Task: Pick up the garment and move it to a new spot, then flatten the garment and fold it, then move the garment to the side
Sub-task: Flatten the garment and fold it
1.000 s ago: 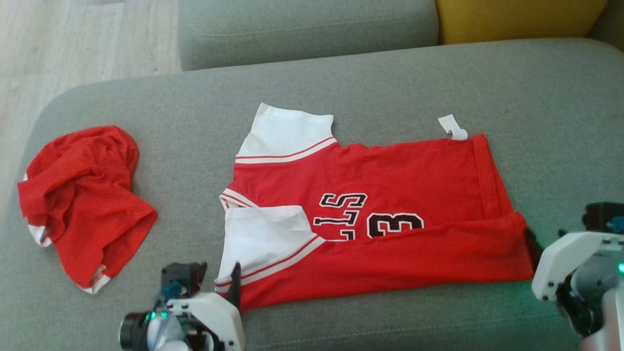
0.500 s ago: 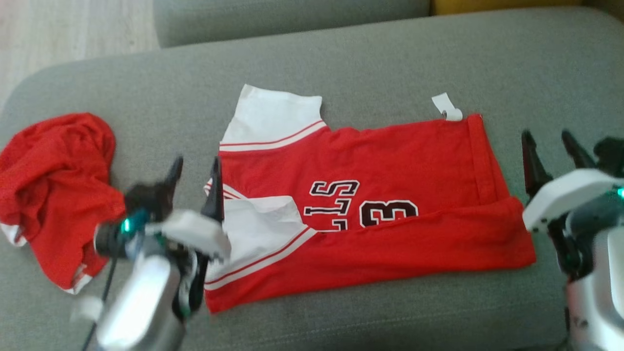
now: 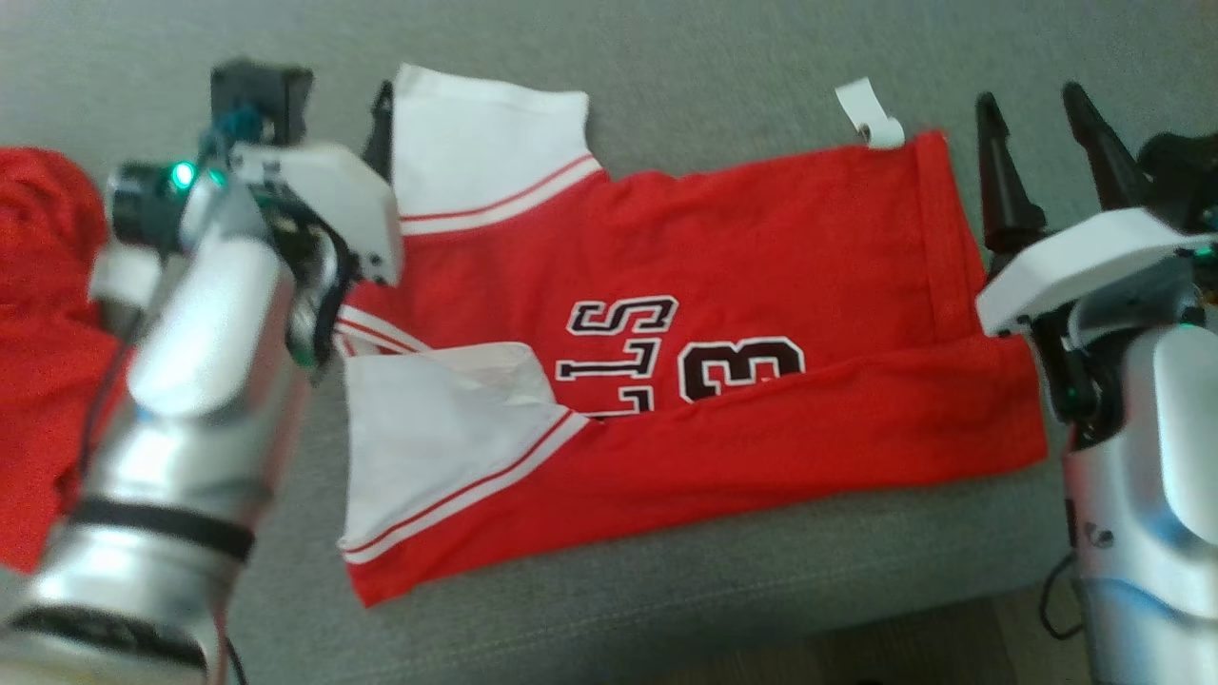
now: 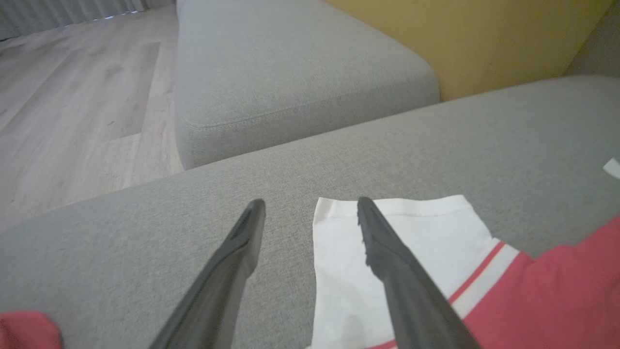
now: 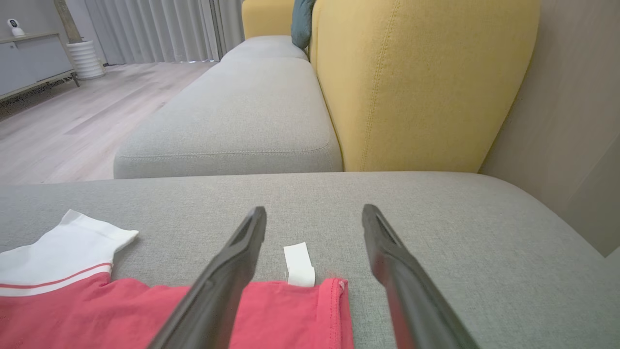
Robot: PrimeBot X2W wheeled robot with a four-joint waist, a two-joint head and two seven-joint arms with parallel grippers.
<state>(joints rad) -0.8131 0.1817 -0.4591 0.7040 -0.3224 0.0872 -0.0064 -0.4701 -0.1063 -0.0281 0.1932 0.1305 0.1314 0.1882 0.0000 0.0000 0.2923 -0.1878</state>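
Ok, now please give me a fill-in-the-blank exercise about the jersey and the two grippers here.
1. The jersey on the grey sofa has a red body and ____ sleeves.
2. The jaws of the left gripper and the right gripper both stand ____.
3. The cushion behind the sofa seat is ____.
Missing words: white; open; yellow.

The jersey (image 3: 761, 247) lies on the sofa seat (image 3: 714, 48), with a crumpled garment (image 3: 38, 285) to its left. My left pincer (image 4: 310, 203) hangs at its far sleeve's edge, and my right pincer (image 3: 1031, 95) is beside its hem.
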